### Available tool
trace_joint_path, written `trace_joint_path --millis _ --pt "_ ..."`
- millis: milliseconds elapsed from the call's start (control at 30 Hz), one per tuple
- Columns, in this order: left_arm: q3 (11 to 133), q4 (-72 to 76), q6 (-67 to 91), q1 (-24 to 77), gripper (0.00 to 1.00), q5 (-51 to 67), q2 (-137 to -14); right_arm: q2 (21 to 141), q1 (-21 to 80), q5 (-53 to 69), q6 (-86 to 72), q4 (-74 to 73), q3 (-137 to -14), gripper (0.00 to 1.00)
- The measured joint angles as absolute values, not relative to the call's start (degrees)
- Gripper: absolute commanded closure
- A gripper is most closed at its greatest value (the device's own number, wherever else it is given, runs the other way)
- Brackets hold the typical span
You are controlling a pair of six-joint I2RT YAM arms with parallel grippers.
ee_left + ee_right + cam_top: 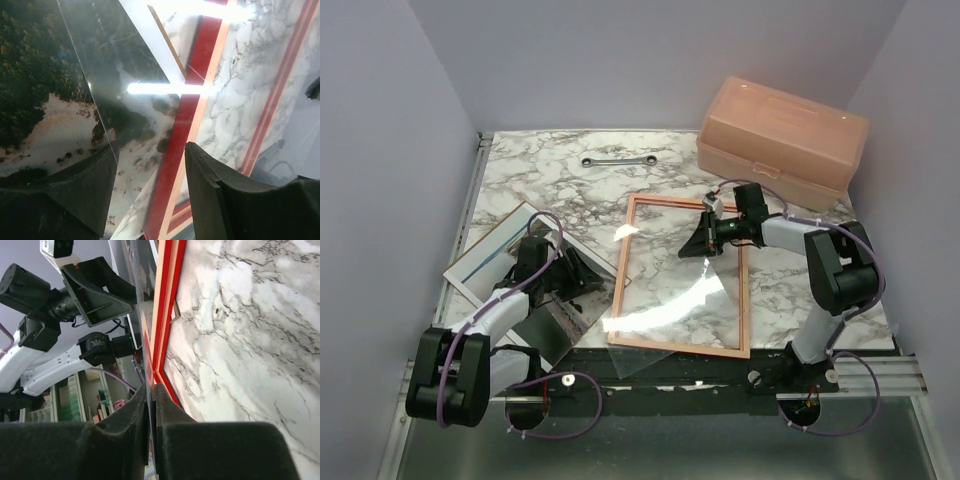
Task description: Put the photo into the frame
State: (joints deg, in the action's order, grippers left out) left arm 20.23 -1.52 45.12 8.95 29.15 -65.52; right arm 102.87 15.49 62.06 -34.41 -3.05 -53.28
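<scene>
The frame [745, 300] lies flat at the table's centre, pale wood-orange side up. My right gripper [702, 245] is shut on the edge of a clear reflective pane [670, 310] that slants over the frame's left half; in the right wrist view the thin pane sits between the closed fingers [135, 410] beside the red frame edge [167, 305]. The photo [490, 250], white-edged with a blue line, lies at the left. My left gripper [575, 280] is open just above the photo's right part. In the left wrist view the photo [40, 100] and a red frame strip [187, 125] show.
A pink plastic box [780, 140] stands at the back right. A metal wrench [618, 160] lies at the back centre. A dark part of the photo lies near the left arm's base. Grey walls close in both sides; a metal rail runs along the near edge.
</scene>
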Motion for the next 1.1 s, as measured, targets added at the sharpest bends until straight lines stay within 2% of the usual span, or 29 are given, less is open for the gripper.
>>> trace_joint_path --millis 200,500,667,767,933,1100 --pt "20.5 -5.0 44.4 9.0 0.38 29.1 -62.7 96.8 15.6 59.2 -34.0 -7.0 -53.3 0.99" --pt "23.9 -10.2 43.5 9.3 0.36 29.1 -57.5 83.6 15.6 49.3 -33.1 -19.8 -60.1 1.0" --pt "26.4 -13.5 43.0 13.0 0.36 27.3 -56.7 75.9 15.7 40.2 -33.1 -27.6 -66.1 1.0" --pt "28.9 -15.2 42.8 17.6 0.38 24.5 -58.0 72.5 15.7 35.0 -33.1 -31.7 -69.8 1.0" --pt "31.9 -16.0 42.9 23.7 0.47 20.1 -64.0 68.5 15.7 28.6 -33.0 -37.1 -74.6 1.0" --pt "32.2 -15.9 42.9 26.5 0.49 17.4 -68.9 67.8 15.7 26.3 -33.0 -40.4 -75.3 1.0"
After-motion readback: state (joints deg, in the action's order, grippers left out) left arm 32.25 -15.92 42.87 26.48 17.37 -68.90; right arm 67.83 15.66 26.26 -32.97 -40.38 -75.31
